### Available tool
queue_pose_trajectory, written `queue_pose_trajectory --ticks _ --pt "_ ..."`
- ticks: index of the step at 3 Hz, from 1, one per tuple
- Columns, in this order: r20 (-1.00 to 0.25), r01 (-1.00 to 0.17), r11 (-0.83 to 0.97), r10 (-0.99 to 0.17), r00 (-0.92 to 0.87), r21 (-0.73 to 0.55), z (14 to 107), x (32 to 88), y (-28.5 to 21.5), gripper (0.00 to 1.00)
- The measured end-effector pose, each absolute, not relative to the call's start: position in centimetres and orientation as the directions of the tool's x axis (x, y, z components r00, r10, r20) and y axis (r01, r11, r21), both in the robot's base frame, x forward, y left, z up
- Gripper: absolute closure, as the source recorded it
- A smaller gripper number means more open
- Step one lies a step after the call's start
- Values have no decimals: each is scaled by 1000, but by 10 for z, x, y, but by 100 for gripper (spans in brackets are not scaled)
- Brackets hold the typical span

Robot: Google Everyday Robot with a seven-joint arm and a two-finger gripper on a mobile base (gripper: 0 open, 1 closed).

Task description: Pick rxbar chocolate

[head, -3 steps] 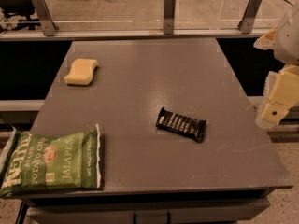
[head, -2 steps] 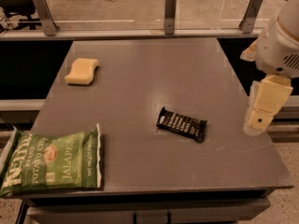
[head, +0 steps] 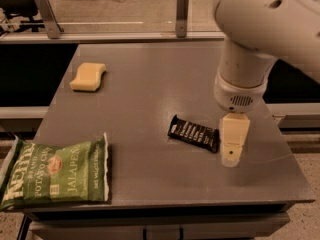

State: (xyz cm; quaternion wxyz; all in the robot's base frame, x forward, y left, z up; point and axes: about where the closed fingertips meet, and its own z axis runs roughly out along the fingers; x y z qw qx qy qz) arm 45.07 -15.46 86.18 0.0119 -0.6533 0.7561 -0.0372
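The rxbar chocolate is a small flat black wrapper with white lettering. It lies flat on the grey table, right of centre. My gripper hangs from the white arm, just to the right of the bar's right end and close above the table. It holds nothing.
A large green jalapeño chip bag lies at the table's front left corner, partly over the edge. A pale yellow sponge lies at the back left. A metal rail with posts runs behind the table. My arm covers the table's back right.
My arm has swung in from the right edge, over the table. The gripper has moved left, down to beside the bar's right end. The objects have not moved.
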Motion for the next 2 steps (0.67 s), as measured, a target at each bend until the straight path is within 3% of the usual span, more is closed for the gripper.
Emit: queue_pose_trajectory --ticks 1,2 --pt "35 -987 147 -988 -149 -72 859 451 -154 0" --pt "-51 -984 168 -985 -165 -55 854 454 -151 0"
